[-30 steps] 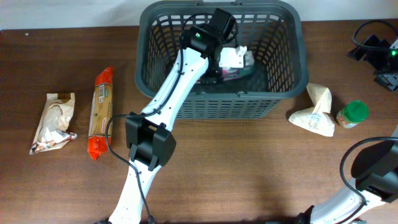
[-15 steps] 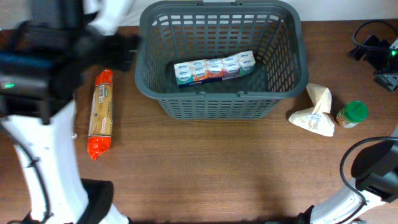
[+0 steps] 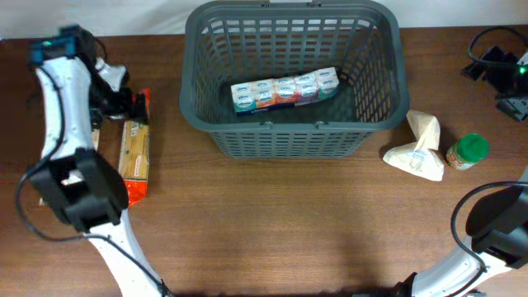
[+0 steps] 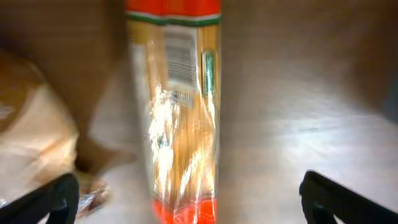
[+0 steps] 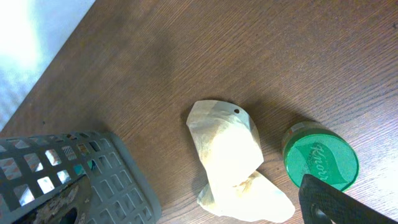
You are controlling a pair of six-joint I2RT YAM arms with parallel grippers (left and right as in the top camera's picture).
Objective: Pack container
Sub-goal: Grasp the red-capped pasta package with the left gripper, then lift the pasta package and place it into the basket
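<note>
Hanging with jaws spread wide over a long, glossy cellophane pasta packet (image 4: 180, 112), the left gripper (image 4: 193, 204) seems clear of it; the lattice-walled grey plastic container (image 3: 289, 142) stands apart.

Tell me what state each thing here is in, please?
Container: upright, holding one multipack lying flat.
Pasta pack: lying flat on table, not gripped.
Jar: upright, green lid on.
Beige bag: lying beside jar.
Left pincer: open above pasta pack.
Right pincer: open, empty.
</note>
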